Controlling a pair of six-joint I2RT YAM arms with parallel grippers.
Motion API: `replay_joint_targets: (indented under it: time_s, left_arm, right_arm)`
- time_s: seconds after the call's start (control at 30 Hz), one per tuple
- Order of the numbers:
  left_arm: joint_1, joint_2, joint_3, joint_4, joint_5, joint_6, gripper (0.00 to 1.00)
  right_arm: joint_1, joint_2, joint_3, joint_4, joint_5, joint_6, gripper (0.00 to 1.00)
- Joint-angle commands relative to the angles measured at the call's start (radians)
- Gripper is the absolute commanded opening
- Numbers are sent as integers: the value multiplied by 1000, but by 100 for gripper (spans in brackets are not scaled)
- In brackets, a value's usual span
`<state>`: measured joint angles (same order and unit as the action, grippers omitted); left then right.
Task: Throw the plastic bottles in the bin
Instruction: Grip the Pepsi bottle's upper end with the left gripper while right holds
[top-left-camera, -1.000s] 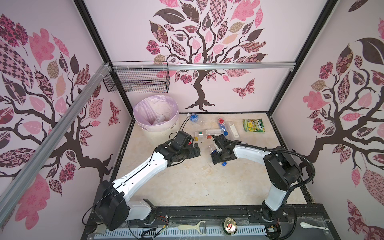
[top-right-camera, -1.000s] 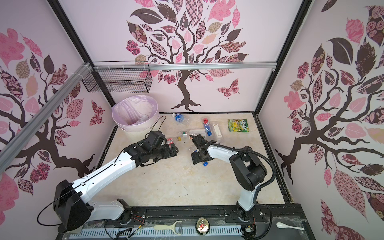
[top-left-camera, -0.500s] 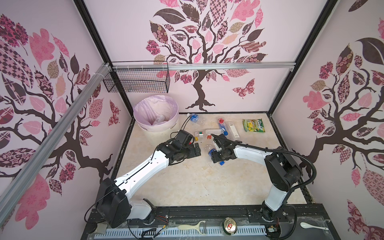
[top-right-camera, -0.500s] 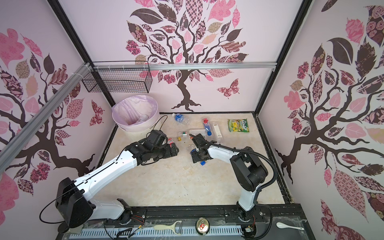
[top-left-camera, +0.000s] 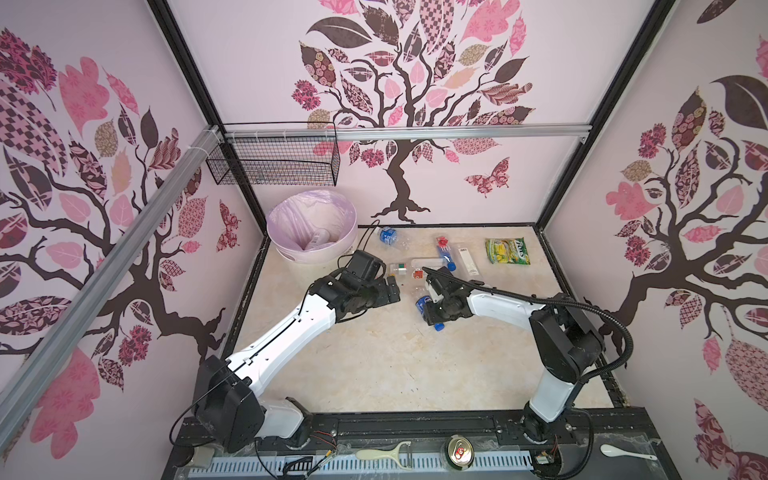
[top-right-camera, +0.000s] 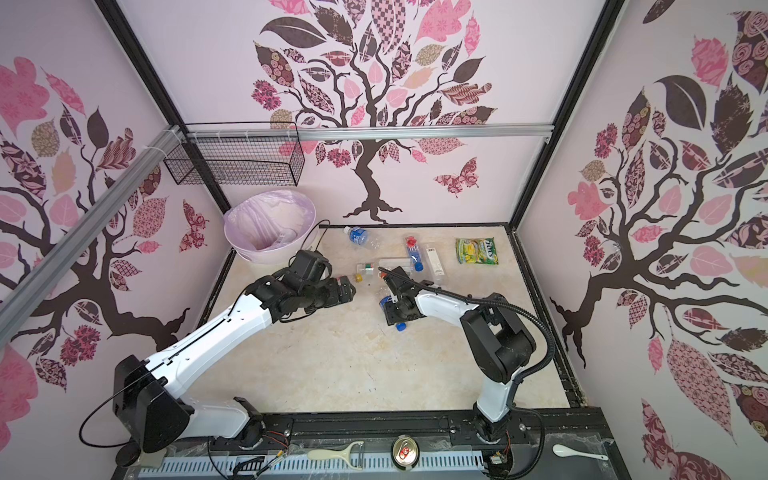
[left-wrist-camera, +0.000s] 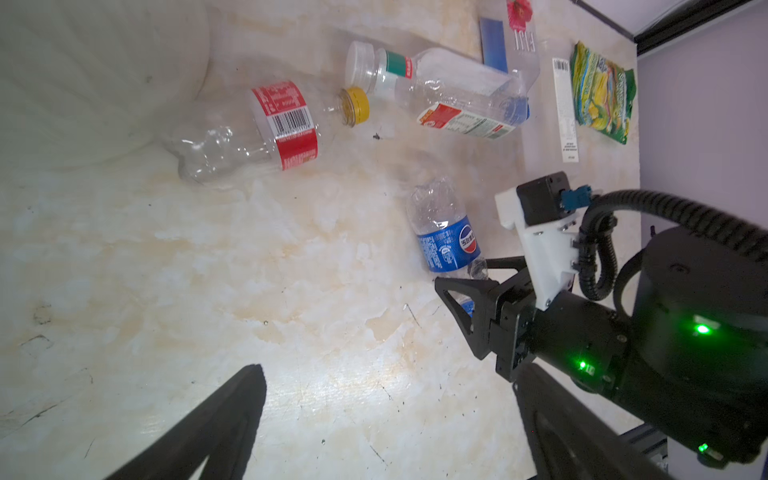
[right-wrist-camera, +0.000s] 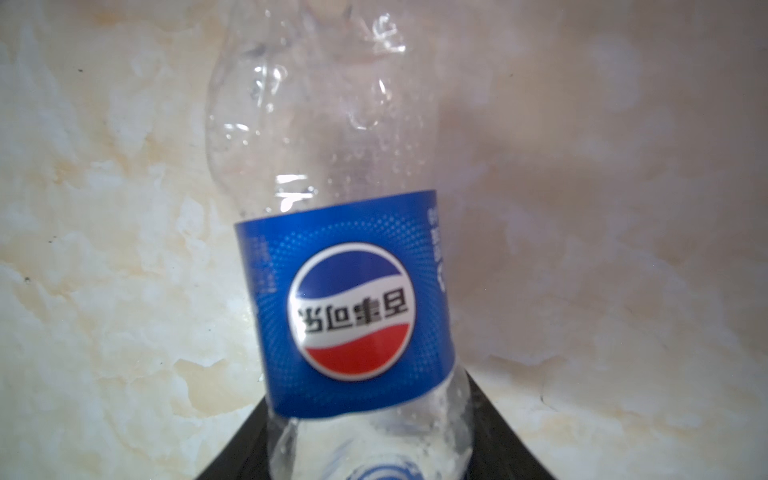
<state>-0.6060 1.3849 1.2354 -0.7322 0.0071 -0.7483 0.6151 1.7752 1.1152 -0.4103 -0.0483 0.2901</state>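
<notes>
Bin (top-left-camera: 320, 258) stands in the desk's (top-left-camera: 374, 365) far left corner — red-label bottle (left-wrist-camera: 286, 124) just beside it. Right tool (left-wrist-camera: 478, 286) pinches the blue-label bottle (left-wrist-camera: 449, 245) lying mid-desk; left tool (top-left-camera: 394, 291) gapes wide between bottle and bin.

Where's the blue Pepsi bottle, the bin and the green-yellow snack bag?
Pepsi bottle (right-wrist-camera: 353, 307): right wrist view, on the round logo of its blue label.
bin (top-left-camera: 316, 257): in a top view, on its cream front wall.
snack bag (top-left-camera: 508, 250): in a top view, on the packet's middle.
</notes>
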Motion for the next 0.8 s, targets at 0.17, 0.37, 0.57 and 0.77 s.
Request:
replay_joint_targets:
  time_s: [0.17,0.37,0.57,0.77]
  left_arm:
    - [71,44,148,37,86,-31,98]
    - [90,107,220,109,184,-133,98]
    - [96,187,265,195,255,-217,98]
    - [96,228,285,251,277,-242,98]
  right_arm:
    - [10,-152,150,-151,-75,63,53]
    - [11,-200,258,-213,-133,106,52]
    - [11,-213,363,-261,-146,115,52]
    - [10,-221,391,-259,-173,127,52]
